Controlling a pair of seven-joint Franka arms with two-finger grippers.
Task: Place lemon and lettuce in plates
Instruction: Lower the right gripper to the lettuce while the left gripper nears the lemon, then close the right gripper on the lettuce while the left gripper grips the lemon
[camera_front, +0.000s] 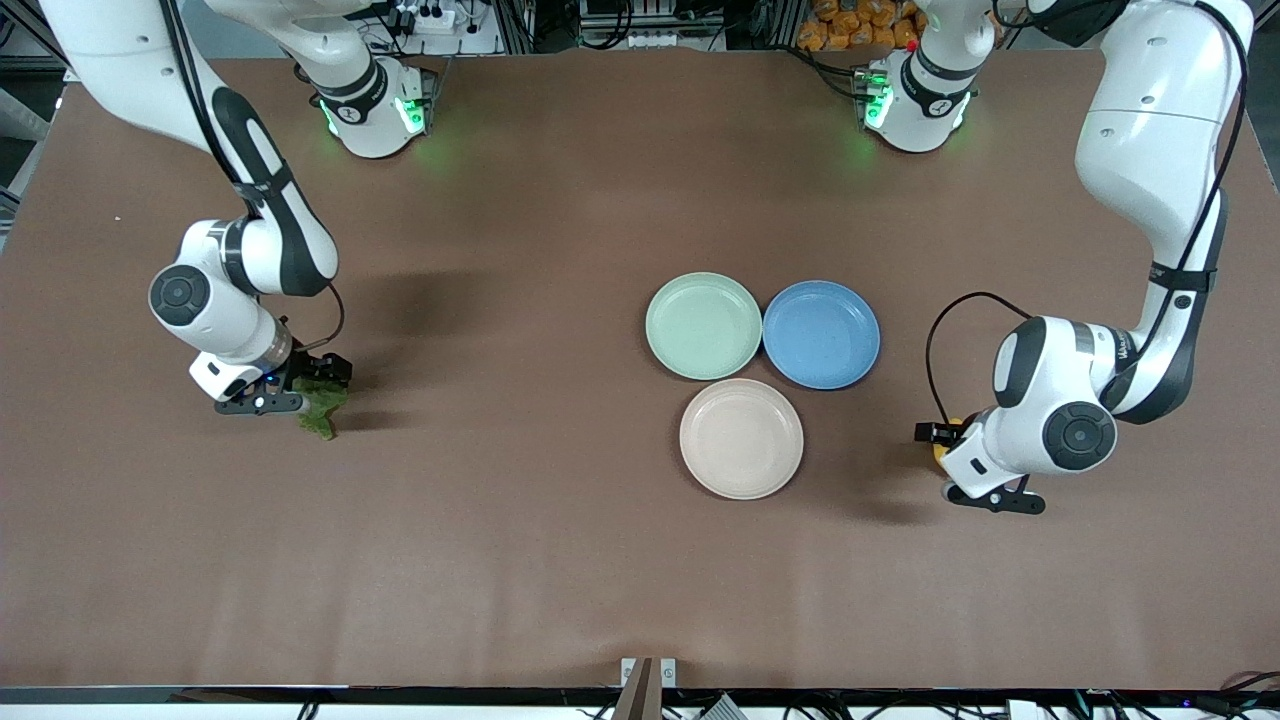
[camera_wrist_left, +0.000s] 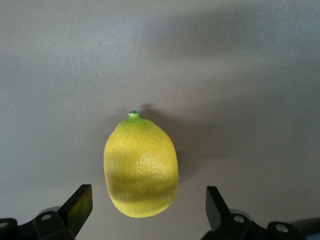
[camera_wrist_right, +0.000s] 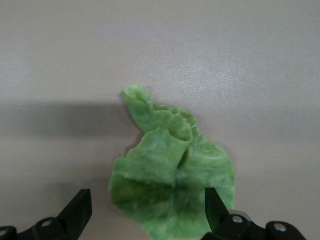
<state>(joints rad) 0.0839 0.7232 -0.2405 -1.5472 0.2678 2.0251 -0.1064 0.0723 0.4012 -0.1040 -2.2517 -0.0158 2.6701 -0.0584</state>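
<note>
Left wrist view: the left gripper (camera_wrist_left: 146, 207) stands wide open, its fingers on either side of the lemon (camera_wrist_left: 141, 166), which lies on the counter (camera_wrist_left: 240, 75) untouched. Right wrist view: the right gripper (camera_wrist_right: 147, 210), equally spread and holding nothing, straddles the lettuce (camera_wrist_right: 170, 175). Mint plate (camera_front: 703, 326) and cream plate (camera_front: 741, 438) lie between the two grippers, both bare.

Three plates sit touching in a cluster on the worktop (camera_front: 560, 560) toward the left arm's end: two plates (camera_front: 703, 326) (camera_front: 821, 334) side by side and a third plate (camera_front: 741, 438) nearer the front camera, below the gap between them. The lemon (camera_wrist_left: 141, 167) lies on the worktop toward the left arm's end from the cluster, under the left claw (camera_wrist_left: 149, 207), between its spread fingers. The lettuce (camera_wrist_right: 172, 182) lies well apart at the right arm's end, under the right claw (camera_wrist_right: 148, 207), whose fingers stand apart on either side of it.
</note>
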